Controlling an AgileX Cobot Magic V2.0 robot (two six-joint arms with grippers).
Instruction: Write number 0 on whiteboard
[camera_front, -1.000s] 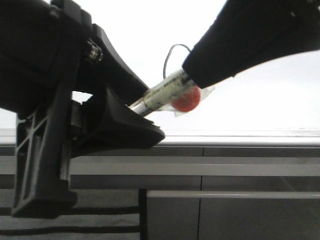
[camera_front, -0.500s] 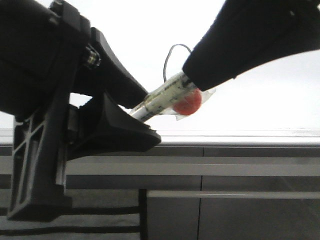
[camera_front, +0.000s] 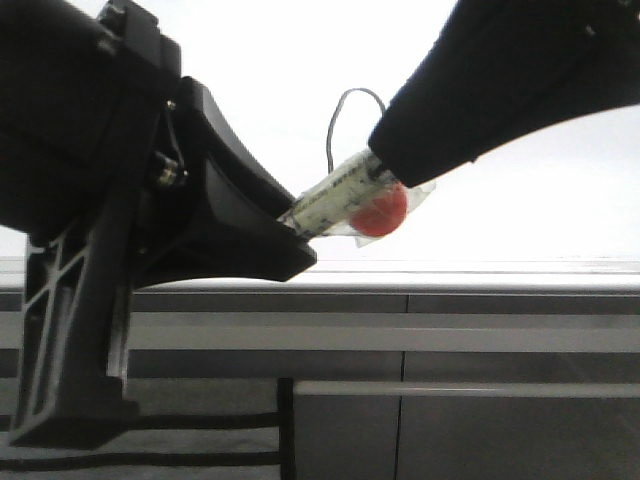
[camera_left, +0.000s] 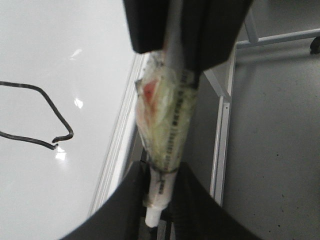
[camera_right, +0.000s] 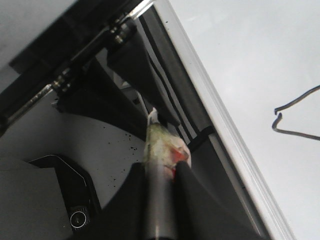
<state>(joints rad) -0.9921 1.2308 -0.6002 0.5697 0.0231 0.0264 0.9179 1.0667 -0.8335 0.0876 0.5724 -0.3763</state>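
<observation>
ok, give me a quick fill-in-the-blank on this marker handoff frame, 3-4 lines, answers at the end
1. The line drawn on the whiteboard is ____ in color.
2. The marker is gripped at one end by the right gripper and at the other by the ____ gripper.
3. The blob under the plastic wrap on the marker is ____ in color.
4. In the front view, the number 0 is partly hidden behind the ____.

Answers: black; left; red; marker
</observation>
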